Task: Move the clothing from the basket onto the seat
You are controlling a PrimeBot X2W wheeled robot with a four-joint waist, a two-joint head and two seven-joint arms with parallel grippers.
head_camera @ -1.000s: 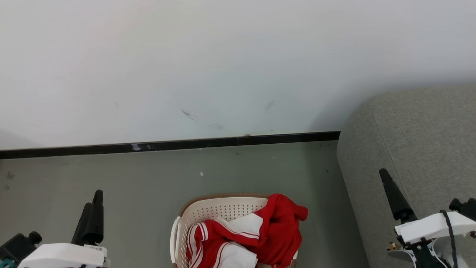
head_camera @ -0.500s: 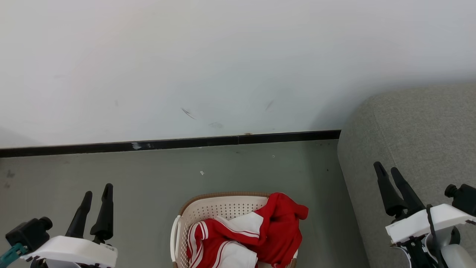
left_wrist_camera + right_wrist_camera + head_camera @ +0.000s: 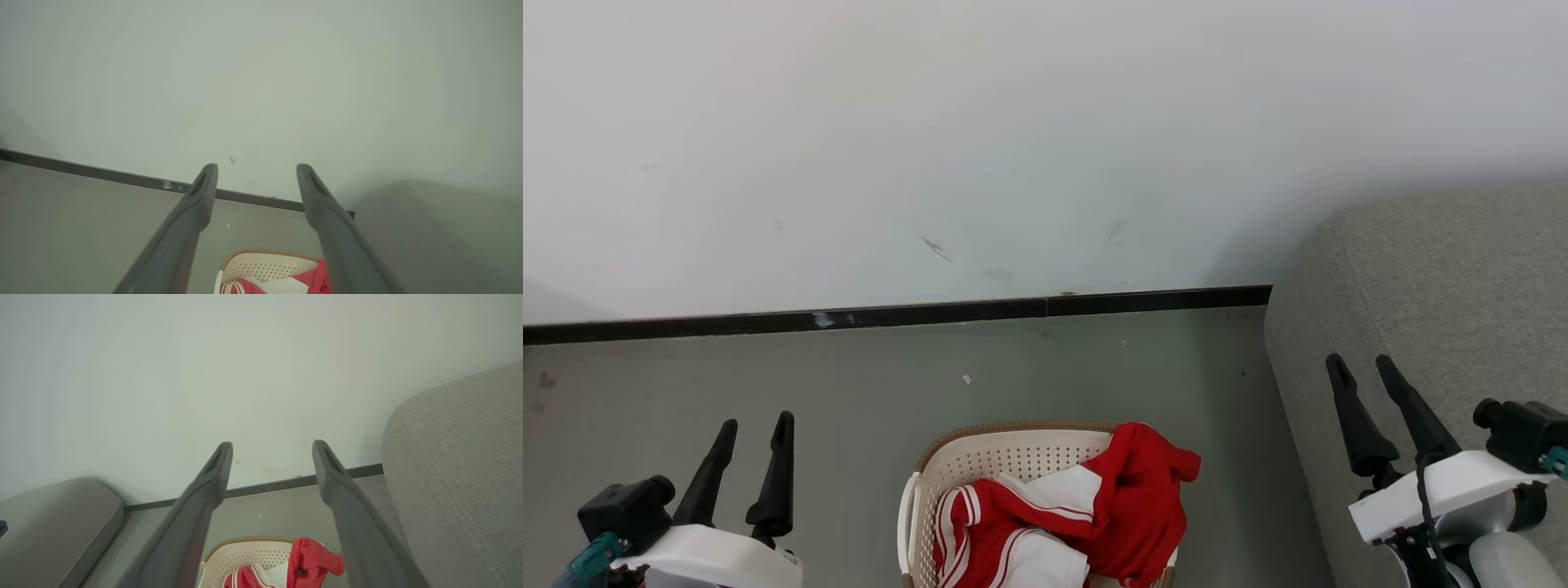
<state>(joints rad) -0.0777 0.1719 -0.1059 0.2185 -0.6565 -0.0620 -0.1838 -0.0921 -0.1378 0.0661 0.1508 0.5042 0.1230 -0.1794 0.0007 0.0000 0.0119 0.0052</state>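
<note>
Left hand, right hand both spread wide, empty; clothing low between them in basket, spilling rightward toward seat.

Red clothing with white panels and red-and-white stripes; cream perforated basket with brown rim, lower centre; grey woven seat at right; grey-green floor; white wall.
</note>
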